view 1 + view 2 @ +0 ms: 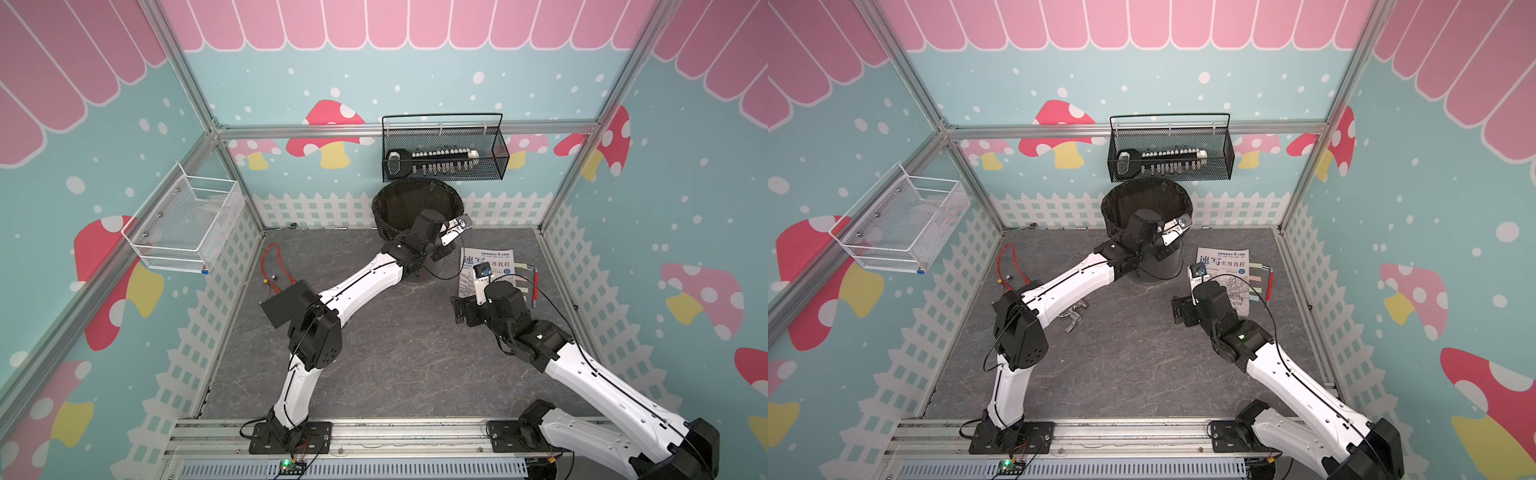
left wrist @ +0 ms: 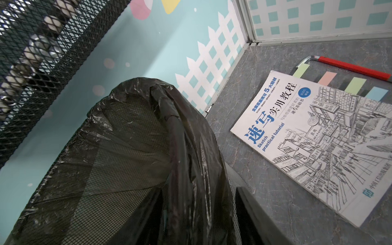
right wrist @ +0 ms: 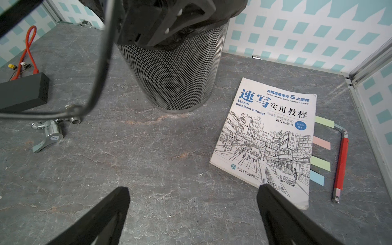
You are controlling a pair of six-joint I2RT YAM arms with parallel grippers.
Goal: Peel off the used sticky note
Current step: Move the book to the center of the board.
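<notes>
Counter [image 1: 395,353]: grey stone-look slab, matt, veined. Widest bare patch lies in front of the bin, between the arms.
Bin [image 3: 176,78]: round metal-mesh cylinder, upright at the back of the counter. Glossy, crinkled black plastic liner is folded over the rim.
Book [image 3: 267,144]: thin softcover, flat, closed, cover up. White cover w/ blue title and ink street sketch; corners slightly worn. Lies R of the bin, apart from it.
Black box [image 3: 23,91]: matt rectangular block, L side of counter, red wire loop [image 1: 272,259] beyond it.
R pincer [image 3: 193,191]: fingers spread wide, nothing between them. Hovers over bare counter at the book's near L corner; one black fingertip overlaps the book's near edge in the R wrist view.
L pincer [image 3: 154,36]: black, at the bin's front rim. It is about half open; cannot tell whether it has hold of anything.
Hex key [image 3: 341,163]: L-shaped steel rod w/ red sleeve, just beside the tabs, near the R wall.
Tap fitting [image 3: 51,131]: chromed, shiny, lying L of centre.
Sticky notes [image 3: 322,142]: four paper tabs (green, pink, green, blue) projecting from the book's R edge, flat on the counter. Cannot tell which is the used one.
</notes>
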